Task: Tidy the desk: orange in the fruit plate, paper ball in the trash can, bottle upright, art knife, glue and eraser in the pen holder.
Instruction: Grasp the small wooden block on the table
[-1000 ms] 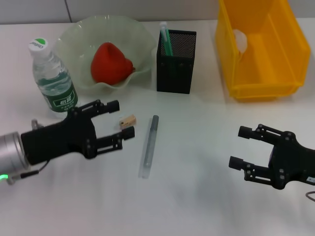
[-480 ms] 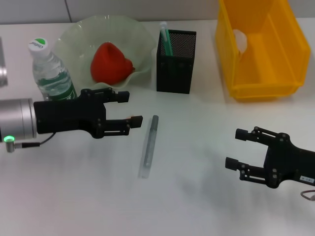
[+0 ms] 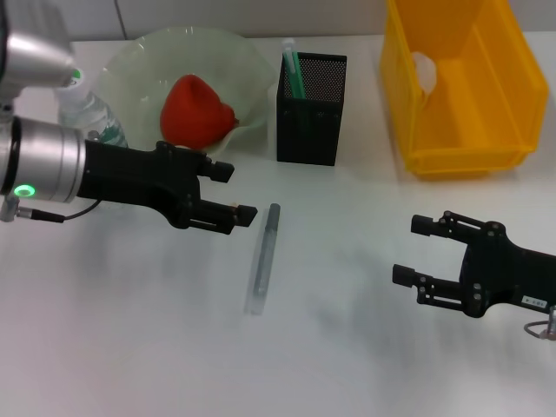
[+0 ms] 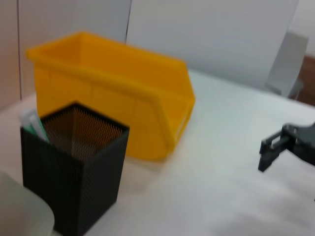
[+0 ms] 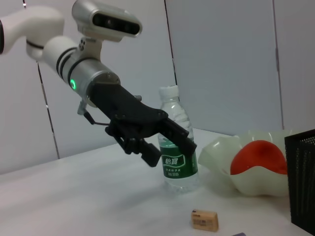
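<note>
My left gripper (image 3: pixel 231 192) is open and empty, hovering above the table in front of the fruit plate (image 3: pixel 139 61). It also shows in the right wrist view (image 5: pixel 172 150). The tan eraser (image 5: pixel 204 220) lies on the table below it, and the gripper hides it in the head view. The orange (image 3: pixel 195 111) sits in the plate. The bottle (image 3: pixel 87 117) stands upright behind my left arm. A grey art knife (image 3: pixel 262 259) lies on the table. The black pen holder (image 3: pixel 311 109) holds a green glue stick (image 3: pixel 293 69). The paper ball (image 3: pixel 423 69) is in the yellow trash can (image 3: pixel 465 87). My right gripper (image 3: pixel 415 252) is open and empty.
The trash can stands at the back right, the pen holder in the middle back. The left wrist view shows the pen holder (image 4: pixel 74 172), the trash can (image 4: pixel 113 108) and my right gripper (image 4: pixel 275 145) farther off. The table is white.
My left arm has risen and swung forward and to the right, so the gripper now covers the eraser and the arm hides part of the bottle. My right gripper has shifted slightly left.
</note>
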`<action>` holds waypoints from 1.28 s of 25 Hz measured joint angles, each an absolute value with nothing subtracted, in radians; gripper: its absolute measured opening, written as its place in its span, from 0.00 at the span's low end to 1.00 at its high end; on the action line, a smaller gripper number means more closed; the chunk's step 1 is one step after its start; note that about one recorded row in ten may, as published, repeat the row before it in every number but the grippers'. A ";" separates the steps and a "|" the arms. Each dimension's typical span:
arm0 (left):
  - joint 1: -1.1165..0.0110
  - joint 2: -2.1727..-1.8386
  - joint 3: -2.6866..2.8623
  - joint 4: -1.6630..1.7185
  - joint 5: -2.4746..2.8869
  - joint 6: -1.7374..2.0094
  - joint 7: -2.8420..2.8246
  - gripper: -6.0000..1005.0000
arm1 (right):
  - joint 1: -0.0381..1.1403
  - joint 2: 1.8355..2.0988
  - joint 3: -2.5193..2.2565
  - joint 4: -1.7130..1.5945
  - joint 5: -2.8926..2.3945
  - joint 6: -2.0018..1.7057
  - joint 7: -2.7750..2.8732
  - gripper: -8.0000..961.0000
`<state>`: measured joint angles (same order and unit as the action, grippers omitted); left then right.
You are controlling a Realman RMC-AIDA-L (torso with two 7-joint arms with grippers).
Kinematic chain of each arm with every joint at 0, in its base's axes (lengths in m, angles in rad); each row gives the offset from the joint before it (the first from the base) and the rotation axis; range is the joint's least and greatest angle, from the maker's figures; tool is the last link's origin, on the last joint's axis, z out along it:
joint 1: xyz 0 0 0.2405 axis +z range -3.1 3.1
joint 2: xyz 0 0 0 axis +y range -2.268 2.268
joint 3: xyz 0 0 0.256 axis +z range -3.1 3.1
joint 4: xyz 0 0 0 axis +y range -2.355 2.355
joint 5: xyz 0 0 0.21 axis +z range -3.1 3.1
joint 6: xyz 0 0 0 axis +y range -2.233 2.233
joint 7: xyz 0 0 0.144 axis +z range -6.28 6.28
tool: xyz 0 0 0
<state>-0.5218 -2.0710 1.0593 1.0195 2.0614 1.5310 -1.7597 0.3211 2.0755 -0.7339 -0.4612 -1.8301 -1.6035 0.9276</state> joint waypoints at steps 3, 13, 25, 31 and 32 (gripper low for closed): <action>-0.536 -2.071 1.117 1.086 2.112 1.527 -1.874 0.70 | 0.331 2.075 -0.738 -0.456 -1.830 -1.579 0.928 0.80; -0.608 -2.077 1.394 1.235 2.328 1.424 -2.294 0.69 | 0.339 2.076 -0.739 -0.454 -1.830 -1.572 0.928 0.80; -0.633 -2.080 1.563 1.218 2.483 1.305 -2.430 0.69 | 0.342 2.077 -0.735 -0.454 -1.830 -1.572 0.928 0.80; -0.655 -2.080 1.595 1.152 2.515 1.256 -2.438 0.69 | 0.342 2.077 -0.735 -0.454 -1.830 -1.573 0.928 0.80; -0.655 -2.080 1.595 1.152 2.515 1.256 -2.438 0.68 | 0.342 2.077 -0.735 -0.454 -1.830 -1.573 0.928 0.80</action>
